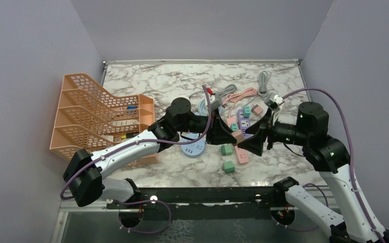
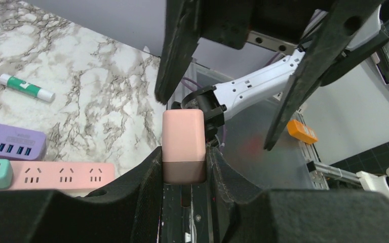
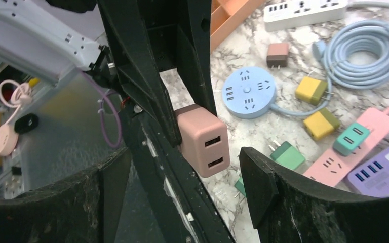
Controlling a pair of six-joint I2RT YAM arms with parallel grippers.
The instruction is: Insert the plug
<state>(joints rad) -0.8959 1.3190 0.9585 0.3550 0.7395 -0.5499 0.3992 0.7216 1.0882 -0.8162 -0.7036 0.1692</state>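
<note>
- Holding the plug above the tabletop, the left claw is clenched on it.
- Right claw is released and faces the plug, likely for a handover.
- Next: close the right claw on the plug, then open the left.

The desk lies bare along the upper middle of the top view and in a strip at the lower middle, while the orange file rack walls off the left. The centre is crowded. Coiled cables, power strips and loose green plugs lie close together around the left gripper and right gripper, which meet nose to nose, the pink plug filling the gap between them.
</note>
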